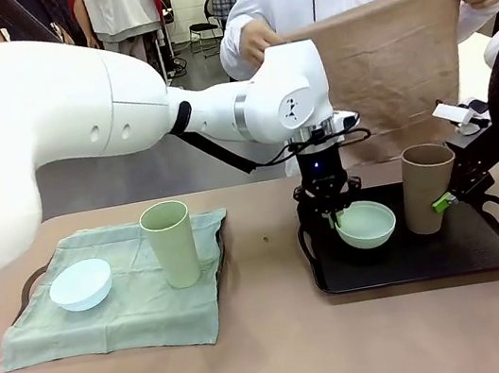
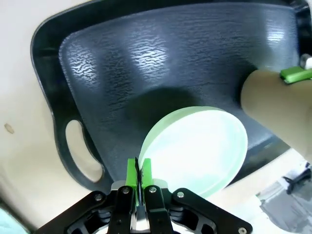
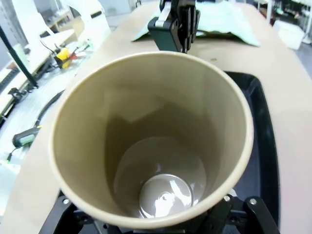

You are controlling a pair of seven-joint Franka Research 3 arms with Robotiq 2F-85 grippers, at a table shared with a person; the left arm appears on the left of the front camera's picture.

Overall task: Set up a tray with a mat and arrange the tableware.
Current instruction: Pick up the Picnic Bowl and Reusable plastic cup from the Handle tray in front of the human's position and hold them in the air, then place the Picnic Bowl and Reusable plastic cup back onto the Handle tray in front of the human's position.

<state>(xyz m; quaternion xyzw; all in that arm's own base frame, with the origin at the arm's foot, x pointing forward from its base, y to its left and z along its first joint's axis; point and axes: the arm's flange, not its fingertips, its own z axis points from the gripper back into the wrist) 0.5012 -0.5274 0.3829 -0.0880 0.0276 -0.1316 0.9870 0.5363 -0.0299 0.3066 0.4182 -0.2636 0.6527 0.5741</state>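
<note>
Across the tan surface [image 1: 275, 335], lower-right black tray [image 1: 415, 259]: left gripper [image 1: 333, 218] clamps the mint-green bowl [image 1: 366, 223] rim and should lift level, while the right gripper [image 1: 450, 198], grip unclear, steadies the tan-brown tumbler [image 1: 426, 186].

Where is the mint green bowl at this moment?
In the front view, the mint green bowl sits in the black tray on the right, pinched by the left gripper, beside the tan-brown tumbler.

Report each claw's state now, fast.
Left claw: shut on the mint green bowl rim.
Right claw: at the tan tumbler; grip cannot be told.
</note>
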